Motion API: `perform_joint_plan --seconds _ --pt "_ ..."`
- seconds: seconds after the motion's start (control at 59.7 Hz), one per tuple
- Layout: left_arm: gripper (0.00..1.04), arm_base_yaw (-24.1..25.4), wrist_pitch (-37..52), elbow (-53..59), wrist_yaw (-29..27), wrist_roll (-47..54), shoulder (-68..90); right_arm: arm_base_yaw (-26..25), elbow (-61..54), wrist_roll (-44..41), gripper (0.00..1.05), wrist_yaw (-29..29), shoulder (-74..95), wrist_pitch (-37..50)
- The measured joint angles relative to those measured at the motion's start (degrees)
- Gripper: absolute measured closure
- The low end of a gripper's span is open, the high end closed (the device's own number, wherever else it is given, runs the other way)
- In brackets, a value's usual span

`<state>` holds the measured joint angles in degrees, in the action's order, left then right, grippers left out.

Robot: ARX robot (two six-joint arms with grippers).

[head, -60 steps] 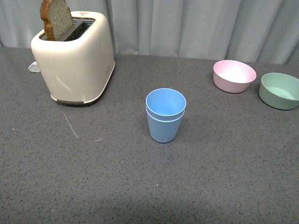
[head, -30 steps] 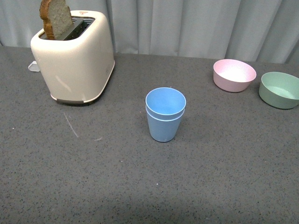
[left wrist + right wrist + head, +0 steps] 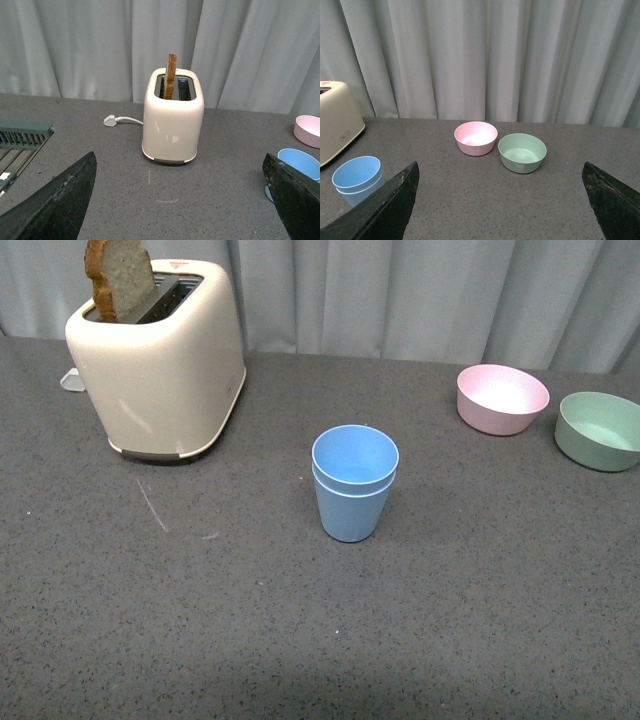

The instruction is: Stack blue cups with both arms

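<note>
The two blue cups (image 3: 354,485) stand nested, one inside the other, upright in the middle of the grey table. No arm shows in the front view. In the left wrist view the stack (image 3: 299,166) is partly behind one fingertip; my left gripper (image 3: 182,210) is open and empty, well back from it. In the right wrist view the stack (image 3: 358,179) stands beside a fingertip; my right gripper (image 3: 502,210) is open and empty, back from the cups.
A cream toaster (image 3: 160,360) with a bread slice (image 3: 118,280) stands at the back left, its plug (image 3: 110,120) behind it. A pink bowl (image 3: 502,400) and a green bowl (image 3: 598,432) sit at the back right. A grey rack (image 3: 22,135) shows at the left wrist view's edge.
</note>
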<state>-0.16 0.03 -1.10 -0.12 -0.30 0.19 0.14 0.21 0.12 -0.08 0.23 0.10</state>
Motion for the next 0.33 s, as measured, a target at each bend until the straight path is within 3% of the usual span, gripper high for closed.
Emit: perform_joint_plan --seconds 0.335 --pt "0.07 0.0 0.0 0.0 0.0 0.0 0.0 0.0 0.0 0.0 0.1 0.0 0.0 0.0"
